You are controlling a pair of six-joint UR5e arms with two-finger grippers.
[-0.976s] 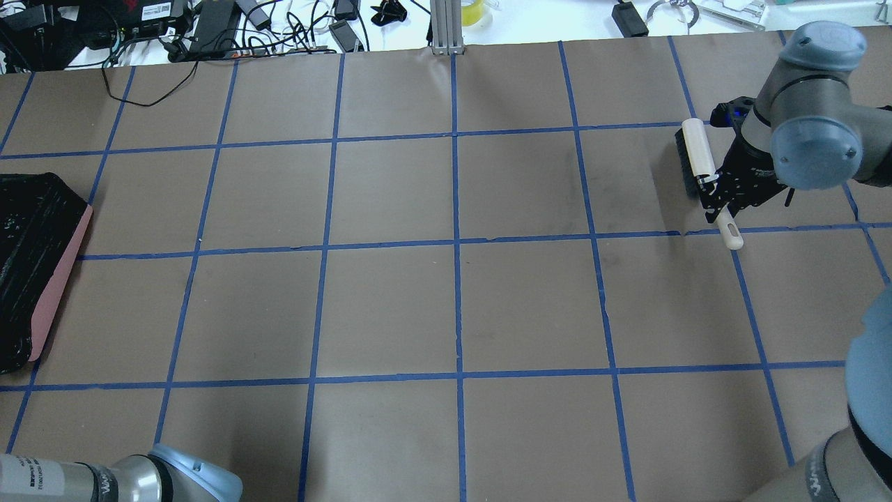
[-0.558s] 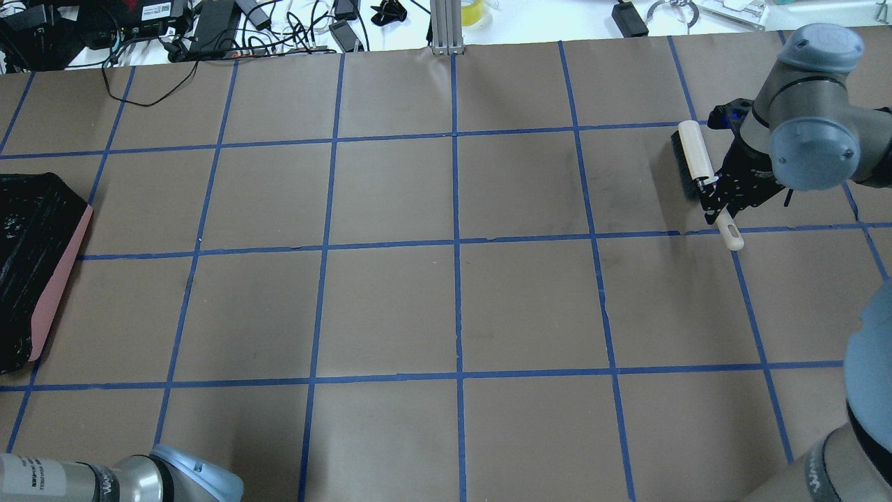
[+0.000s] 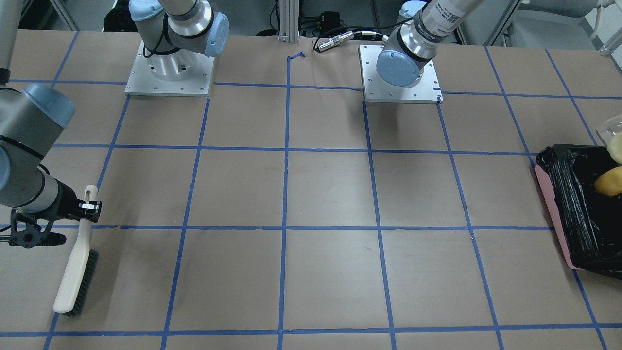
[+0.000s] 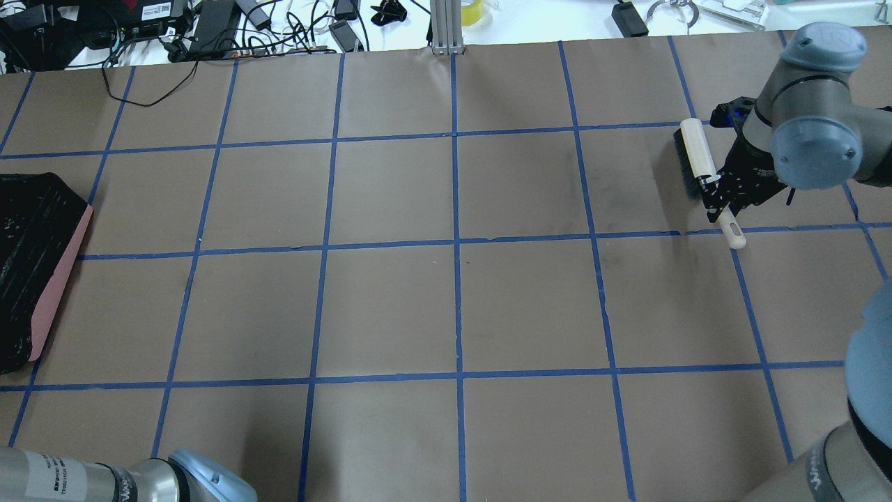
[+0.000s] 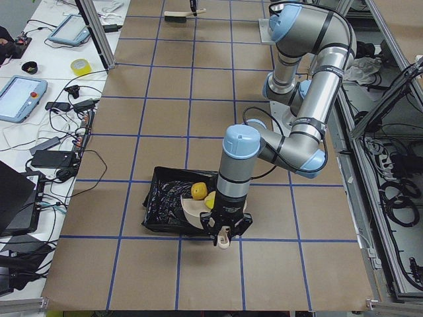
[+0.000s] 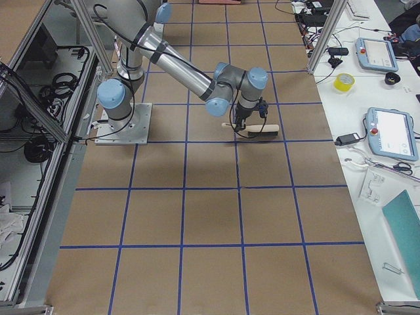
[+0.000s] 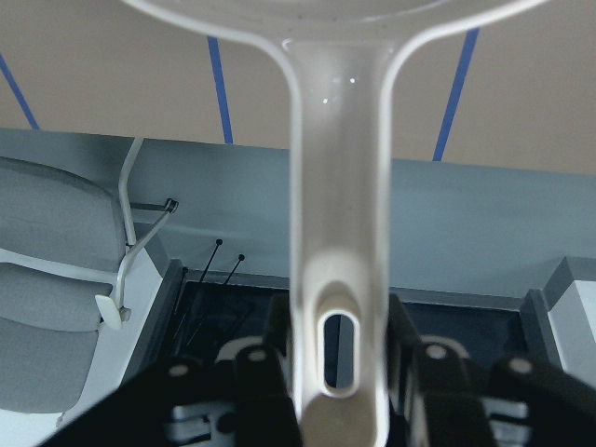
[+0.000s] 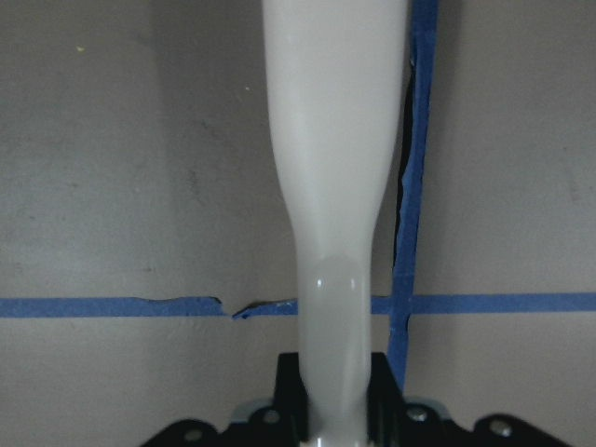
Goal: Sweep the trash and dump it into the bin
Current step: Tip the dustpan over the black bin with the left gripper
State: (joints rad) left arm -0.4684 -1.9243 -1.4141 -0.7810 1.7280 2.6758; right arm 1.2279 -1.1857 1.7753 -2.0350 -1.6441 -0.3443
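Trash (image 5: 197, 191) shows as yellow lumps over the black-lined bin (image 5: 158, 198), low centre in the left side view; overhead, only the bin's corner shows at far left. Left pincer (image 7: 337, 340) is clamped on the dustpan (image 7: 337, 186) handle; right pincer (image 4: 718, 192) grips the brush (image 4: 699, 150), upper right overhead.
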